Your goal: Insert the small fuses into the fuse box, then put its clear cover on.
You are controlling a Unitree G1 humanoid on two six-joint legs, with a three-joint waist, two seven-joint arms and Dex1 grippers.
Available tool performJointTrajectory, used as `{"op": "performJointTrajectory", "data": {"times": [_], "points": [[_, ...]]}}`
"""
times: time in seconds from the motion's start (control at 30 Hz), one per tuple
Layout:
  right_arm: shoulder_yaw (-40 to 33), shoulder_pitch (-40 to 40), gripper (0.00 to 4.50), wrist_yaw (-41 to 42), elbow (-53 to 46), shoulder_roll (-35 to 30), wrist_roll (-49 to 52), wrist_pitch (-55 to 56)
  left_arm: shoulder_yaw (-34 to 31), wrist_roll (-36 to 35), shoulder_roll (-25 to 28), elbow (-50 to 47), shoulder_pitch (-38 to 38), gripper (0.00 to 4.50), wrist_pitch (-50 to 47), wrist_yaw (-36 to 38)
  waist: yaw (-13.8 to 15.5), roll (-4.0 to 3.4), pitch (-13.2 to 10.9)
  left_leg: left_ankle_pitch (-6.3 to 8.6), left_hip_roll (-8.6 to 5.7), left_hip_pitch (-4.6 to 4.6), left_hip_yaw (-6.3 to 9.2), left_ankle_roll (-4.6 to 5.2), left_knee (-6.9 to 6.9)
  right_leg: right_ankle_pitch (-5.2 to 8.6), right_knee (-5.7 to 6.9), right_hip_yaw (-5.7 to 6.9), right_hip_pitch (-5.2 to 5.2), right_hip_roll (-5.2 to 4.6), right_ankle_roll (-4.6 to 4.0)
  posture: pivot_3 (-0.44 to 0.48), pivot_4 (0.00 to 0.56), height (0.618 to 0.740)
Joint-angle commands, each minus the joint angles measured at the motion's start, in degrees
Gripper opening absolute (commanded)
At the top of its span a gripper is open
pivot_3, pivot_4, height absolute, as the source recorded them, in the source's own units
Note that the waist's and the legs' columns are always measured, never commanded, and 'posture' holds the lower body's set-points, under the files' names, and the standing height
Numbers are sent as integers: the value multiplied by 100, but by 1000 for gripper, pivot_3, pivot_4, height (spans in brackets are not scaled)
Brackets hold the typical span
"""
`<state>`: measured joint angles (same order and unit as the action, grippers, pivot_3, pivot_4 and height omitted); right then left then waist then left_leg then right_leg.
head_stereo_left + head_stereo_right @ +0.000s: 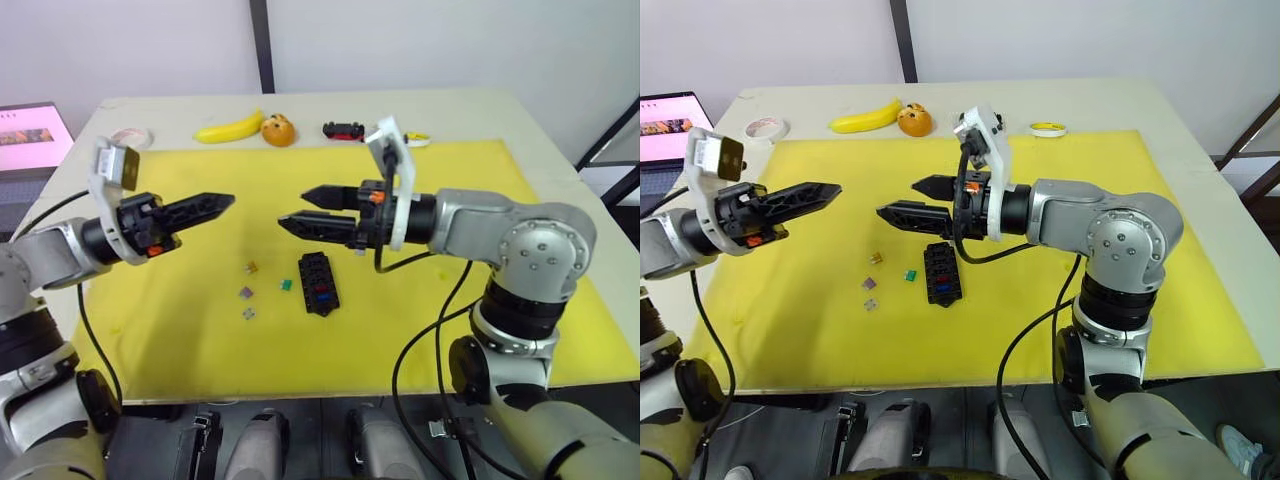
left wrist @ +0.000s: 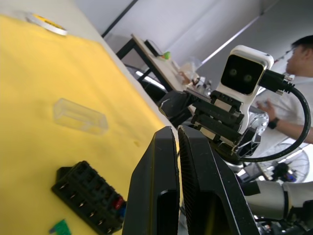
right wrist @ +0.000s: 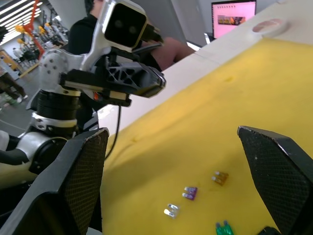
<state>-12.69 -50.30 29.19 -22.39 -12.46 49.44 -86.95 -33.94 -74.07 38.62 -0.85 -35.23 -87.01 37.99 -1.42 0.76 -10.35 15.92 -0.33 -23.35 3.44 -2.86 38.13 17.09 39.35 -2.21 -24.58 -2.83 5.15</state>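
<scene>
Both arms hover above the yellow mat [image 1: 480, 300]. Left gripper [image 1: 222, 203] fingers pressed together, empty. Right gripper [image 1: 296, 209] spread wide, empty. Fuse box [image 1: 318, 283] lies below them, four loose fuses [image 1: 248, 292] just beside it; clear cover [image 2: 79, 116] lies apart.

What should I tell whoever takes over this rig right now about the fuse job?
Left claw: shut, empty, above the mat.
Right claw: open, empty, above the fuse box.
Fuse box lies on the yellow mat, with a red and a blue fuse seated.
Loose beside it: amber fuse, purple fuse, clear fuse, green fuse.
Clear cover lies on the mat, off the box.
Left: insert four fuses, then fit the cover.
</scene>
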Motion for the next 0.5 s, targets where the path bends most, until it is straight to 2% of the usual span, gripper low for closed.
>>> {"op": "performJointTrajectory", "data": {"times": [0.03, 0.13, 0.23, 0.3, 0.4, 0.47, 0.5], "points": [[62, 12, 4500, 0, -289, -217, 153, 151, 218, -21, 251, -283, 240, 205, 166, 205, -10, 0, 0, 0, 0, 0, 0, 0, 0, 0, 0, 0, 0, 0, 0, 0, 150, 740], [523, 221, 4500, 124, -449, -748, -52, 444, 1352, 1290, 955, -1294, 1570, 205, 1482, 1223, -105, -2, 0, 0, 1, 1, -1, -1, -11, 0, -11, -11, 0, -7, 0, 0, 150, 740], [631, 325, 4500, 169, -471, -955, 19, 630, 1890, 1975, 1342, -1531, 2423, 205, 2409, 1901, -120, -5, -2, -4, 1, 6, -12, -8, -25, 1, -23, -16, 0, -10, -1, 0, 150, 740], [702, 366, 4500, 205, -516, -1095, 30, 700, 1736, 1790, 1327, -1327, 2737, 205, 2227, 1919, -117, -6, -2, -2, 12, 5, -11, -3, -25, 0, -23, -16, -1, 1, -4, 0, 150, 740], [936, 399, 4500, 330, -649, -1379, -10, 834, 1102, 983, 1187, -866, 2970, 205, 1359, 1622, -111, -5, -3, 0, 17, 4, -4, 0, -23, -1, -21, -13, 1, 6, -6, 0, 150, 740], [1074, 406, 4500, 446, -721, -1573, -23, 943, 925, 885, 1248, -914, 3214, 205, 1255, 1649, -115, -5, -3, 3, 16, 2, -3, 6, -19, -1, -22, -11, 2, 5, -5, 0, 150, 740], [1209, 398, 4500, 592, -795, -1775, -69, 1048, 759, 753, 1281, -836, 3374, 433, 1060, 1641, -113, -5, -3, 6, 15, 2, -6, 10, -18, -1, -24, -12, 3, 4, -5, 0, 150, 740]]}}
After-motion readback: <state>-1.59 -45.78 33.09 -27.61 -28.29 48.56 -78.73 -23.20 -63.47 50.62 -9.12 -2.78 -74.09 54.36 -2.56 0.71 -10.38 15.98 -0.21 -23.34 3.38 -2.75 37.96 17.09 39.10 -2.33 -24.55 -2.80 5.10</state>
